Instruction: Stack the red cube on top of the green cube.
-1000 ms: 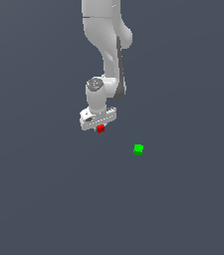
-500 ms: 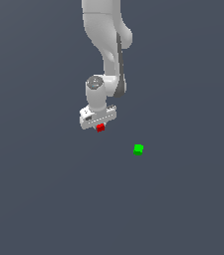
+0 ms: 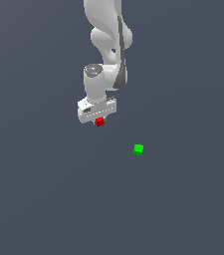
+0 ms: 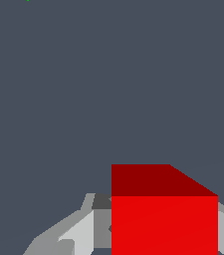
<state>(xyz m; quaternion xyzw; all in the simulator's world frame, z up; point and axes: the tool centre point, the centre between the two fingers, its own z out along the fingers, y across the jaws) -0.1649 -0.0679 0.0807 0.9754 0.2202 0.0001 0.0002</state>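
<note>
Red cube (image 3: 100, 121): tiny, bright, plain, just left of frame centre, under the arm
Claw (image 3: 99, 119): white, clamped on it
Green cube (image 3: 138, 149): lower right, well apart, alone

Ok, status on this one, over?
End effector shut on red cube. Green cube sits apart, toward the exterior view's right, nothing on it. Nothing between them.

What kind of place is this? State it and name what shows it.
Most likely a bare simulated test scene, not a real room: a flat, featureless grey floor, one white robot arm with its gripper at a plain red cube, and a green cube lying apart from it.
</note>
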